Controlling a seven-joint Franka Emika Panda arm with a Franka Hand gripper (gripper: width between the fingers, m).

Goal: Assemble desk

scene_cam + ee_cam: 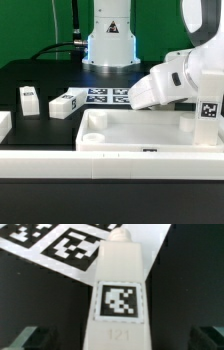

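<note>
while the gripper (115,338) hung with its fingers (25,336) spread apart, clear of both sides of a tagged desk leg (118,286), that leg lay on the black table (30,297) with its pegged end over the marker board (60,243), near the rimmed tabletop (120,137), another leg (65,104) further toward the exterior view's left.

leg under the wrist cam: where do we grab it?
Take the leg by its two long flat sides, at the tagged midsection, approaching along the camera's line. It lies lengthwise between the fingers of the open claw, tag facing the camera. The peg end is narrow, likely poor purchase.
</note>
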